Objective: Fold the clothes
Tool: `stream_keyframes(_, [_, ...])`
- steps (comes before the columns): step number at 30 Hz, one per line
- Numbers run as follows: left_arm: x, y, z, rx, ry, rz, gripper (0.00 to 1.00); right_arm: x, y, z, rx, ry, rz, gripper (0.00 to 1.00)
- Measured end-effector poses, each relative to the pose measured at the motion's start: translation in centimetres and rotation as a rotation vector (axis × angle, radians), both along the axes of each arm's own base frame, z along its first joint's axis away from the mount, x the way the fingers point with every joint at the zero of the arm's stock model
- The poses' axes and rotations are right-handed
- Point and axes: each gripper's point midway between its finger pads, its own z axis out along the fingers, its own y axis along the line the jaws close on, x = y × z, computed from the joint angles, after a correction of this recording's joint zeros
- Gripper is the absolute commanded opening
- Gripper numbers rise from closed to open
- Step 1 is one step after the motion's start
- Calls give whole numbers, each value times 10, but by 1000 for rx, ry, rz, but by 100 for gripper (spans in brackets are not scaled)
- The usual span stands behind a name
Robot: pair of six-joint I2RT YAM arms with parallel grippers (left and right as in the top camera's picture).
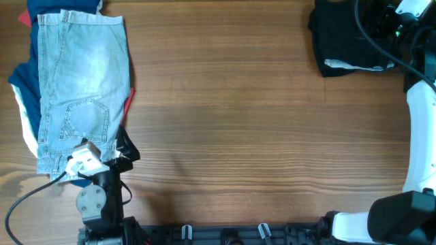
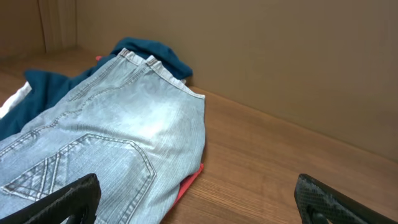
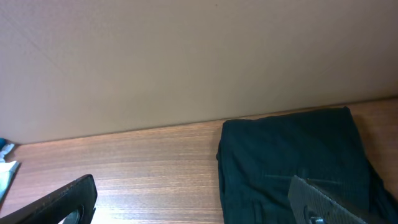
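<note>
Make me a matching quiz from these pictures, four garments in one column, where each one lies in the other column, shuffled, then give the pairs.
1. black shorts
2. denim shorts
3. navy garment
4. red garment

A. thin edge peeking from under the denim's right side
B. by itself at the far right corner of the table
C. spread on top of the left pile
D. under the denim, showing past its far and left edges

Pairs: 1-B, 2-C, 3-D, 4-A
</note>
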Motion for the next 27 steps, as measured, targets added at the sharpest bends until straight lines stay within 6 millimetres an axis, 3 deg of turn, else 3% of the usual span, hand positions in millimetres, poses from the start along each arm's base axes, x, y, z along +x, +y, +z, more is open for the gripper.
stream_keyframes(6, [4,2,-10,4,-18,8,100,0,0,0,0,0,0,100])
stream_keyframes(27, [4,2,-9,4,-20,10,100,0,0,0,0,0,0,100])
